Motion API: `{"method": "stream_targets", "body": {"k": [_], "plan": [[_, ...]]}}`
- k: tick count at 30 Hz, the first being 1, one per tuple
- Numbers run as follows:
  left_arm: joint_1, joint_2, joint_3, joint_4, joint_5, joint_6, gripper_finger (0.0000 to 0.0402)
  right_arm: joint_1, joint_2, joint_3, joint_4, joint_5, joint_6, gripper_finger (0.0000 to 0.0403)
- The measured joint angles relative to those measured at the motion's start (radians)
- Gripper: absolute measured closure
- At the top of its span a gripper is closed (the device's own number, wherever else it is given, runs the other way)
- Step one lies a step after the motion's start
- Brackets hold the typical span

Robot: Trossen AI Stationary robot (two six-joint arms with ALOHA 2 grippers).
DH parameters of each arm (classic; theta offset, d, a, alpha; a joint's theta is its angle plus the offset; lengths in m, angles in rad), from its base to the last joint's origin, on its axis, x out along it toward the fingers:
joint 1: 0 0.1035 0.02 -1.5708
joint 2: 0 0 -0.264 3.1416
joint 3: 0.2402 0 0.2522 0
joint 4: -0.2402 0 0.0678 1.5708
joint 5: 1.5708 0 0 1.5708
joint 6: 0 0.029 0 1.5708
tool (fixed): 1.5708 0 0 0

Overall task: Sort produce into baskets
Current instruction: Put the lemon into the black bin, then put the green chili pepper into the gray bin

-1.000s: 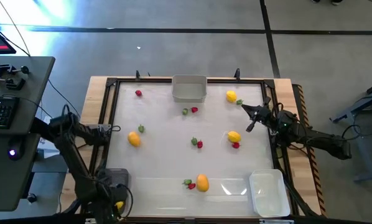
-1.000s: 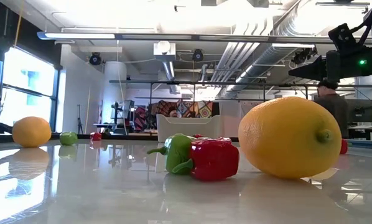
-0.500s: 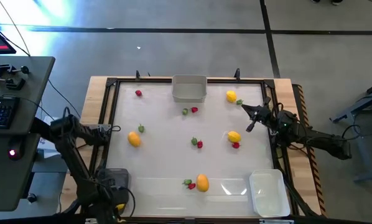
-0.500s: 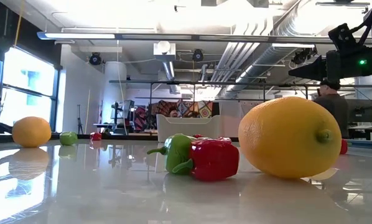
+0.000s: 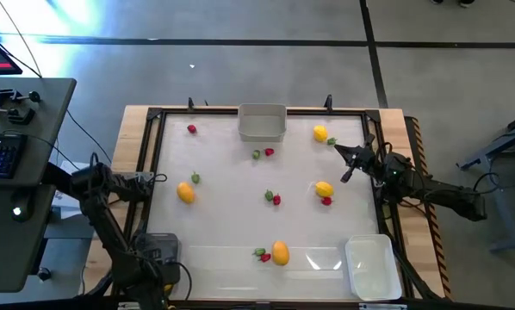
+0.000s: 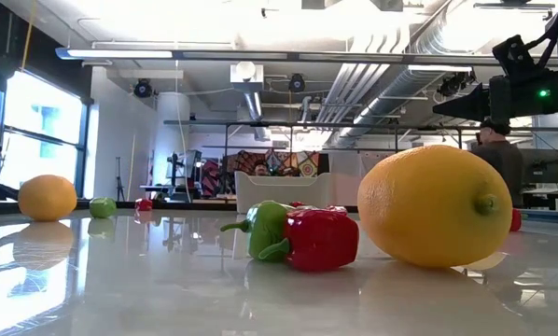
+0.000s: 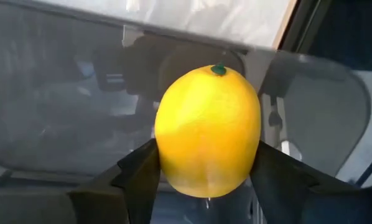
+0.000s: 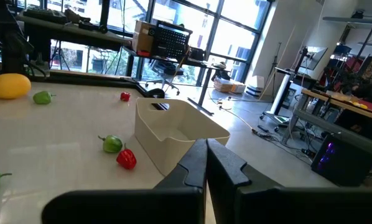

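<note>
Lemon (image 7: 208,129) between left pincer (image 7: 201,171) fingers, over the dark-tinted bin (image 7: 61,112).

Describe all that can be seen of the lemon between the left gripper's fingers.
The lemon is a smooth, glossy yellow oval with a small green stem nub on its upper end. It sits between the left gripper fingers, which flank its lower sides, above the clear dark-tinted bin. Whether the fingers press it cannot be told.

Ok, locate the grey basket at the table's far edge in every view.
High view: grey basket top centre.
Low view: centre, far back.
Left wrist view: not in it.
Right wrist view: middle.
Shared landmark: lone red piece to its side.
</note>
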Motion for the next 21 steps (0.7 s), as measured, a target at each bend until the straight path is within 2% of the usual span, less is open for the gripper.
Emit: {"method": "stream_targets", "body": {"k": [10,21], "plan": [[0.018,0.000,0.000,0.007,0.000,-0.018,0.0158,0.000,0.000,0.000,0.000,0.000,0.000,0.0403],[0.018,-0.009,0.029,-0.007,0.002,0.025,0.0156,0.000,0.000,0.000,0.000,0.000,0.000,0.0403]]}}
